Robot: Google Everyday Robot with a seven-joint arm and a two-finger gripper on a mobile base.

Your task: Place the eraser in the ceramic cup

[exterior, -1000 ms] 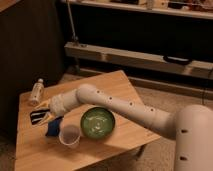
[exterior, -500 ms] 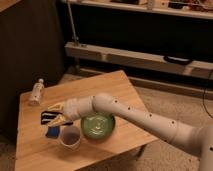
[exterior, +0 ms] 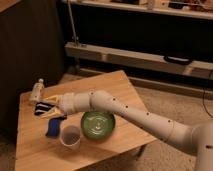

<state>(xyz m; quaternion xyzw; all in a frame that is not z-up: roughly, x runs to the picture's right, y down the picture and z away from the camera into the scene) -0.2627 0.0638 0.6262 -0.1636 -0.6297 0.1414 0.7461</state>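
Observation:
The eraser (exterior: 52, 128) is a small dark-blue block just below my gripper (exterior: 47, 110), at the left of the wooden table (exterior: 120, 87). It rests on the table. The ceramic cup (exterior: 70, 136) stands upright right next to the eraser, on its right and slightly nearer the front edge. The gripper is above and to the left of the cup, at the end of my white arm (exterior: 130, 114), which reaches in from the right.
A green bowl (exterior: 98, 124) sits to the right of the cup, under my forearm. A clear bottle (exterior: 38, 90) stands at the table's far left, behind the gripper. Dark shelving and a metal rail run behind the table.
The gripper has risen a little over the last second. My arm now stretches higher across the bowl. Cup, bowl and bottle have not moved.

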